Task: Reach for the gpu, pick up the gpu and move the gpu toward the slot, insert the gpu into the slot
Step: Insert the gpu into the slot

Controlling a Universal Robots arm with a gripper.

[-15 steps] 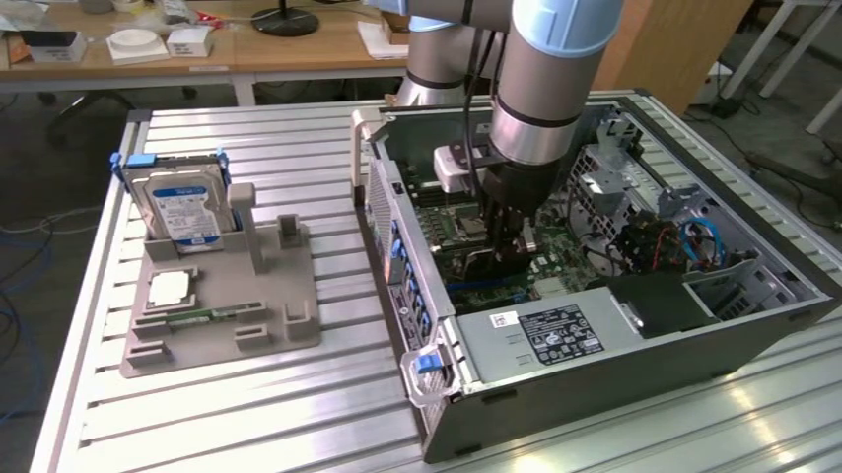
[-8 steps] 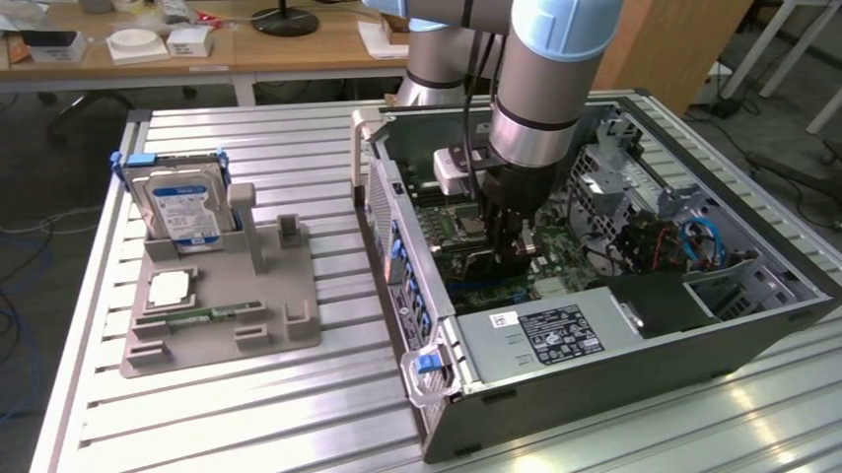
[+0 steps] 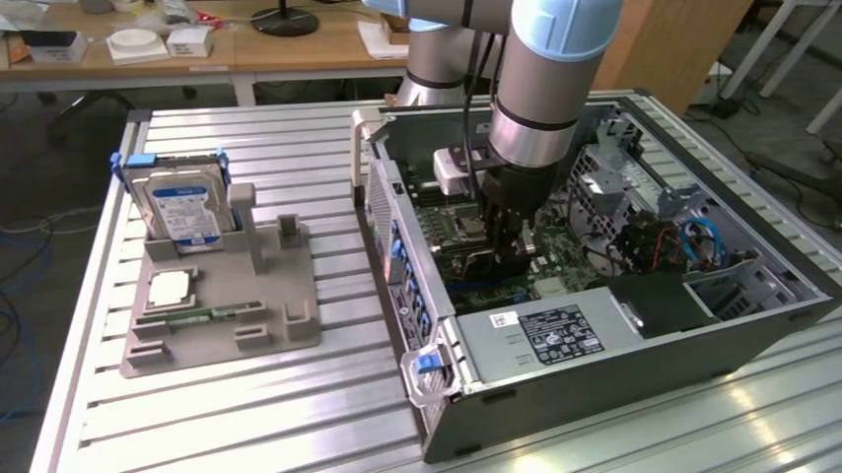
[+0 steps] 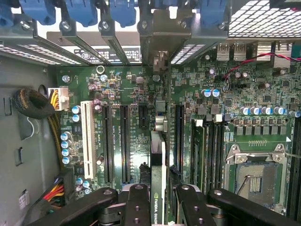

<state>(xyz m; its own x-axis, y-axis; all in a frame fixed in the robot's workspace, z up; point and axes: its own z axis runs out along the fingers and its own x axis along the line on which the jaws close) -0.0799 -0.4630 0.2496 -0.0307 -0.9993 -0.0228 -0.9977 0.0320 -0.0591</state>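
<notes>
Black jaws close in on either side of a thin green card, the gpu (image 4: 159, 188), which is pinched edge-on between them, as the wrist view shows; the gripper (image 4: 159, 200) is narrowed onto it and holding it upright above the motherboard (image 4: 136, 89). Beneath the card run several long dark connector strips, and the slot (image 4: 179, 136) it seems meant for lies just beside the card's lower edge, near a white strip further off. From the exterior view, the arm reaches down into an open computer case (image 3: 394, 212) lying on its side on a ribbed metal surface (image 3: 263, 148), with the gripper (image 3: 507, 246) low among the boards. On the exterior view's left stands a grey holder (image 3: 283, 335) carrying a hard drive (image 3: 181, 207) with a blue label. I judge the carrying step nearly done and the insertion about to matter: the card's edge must line up squarely with the strip, then be pressed straight down without tilting.
</notes>
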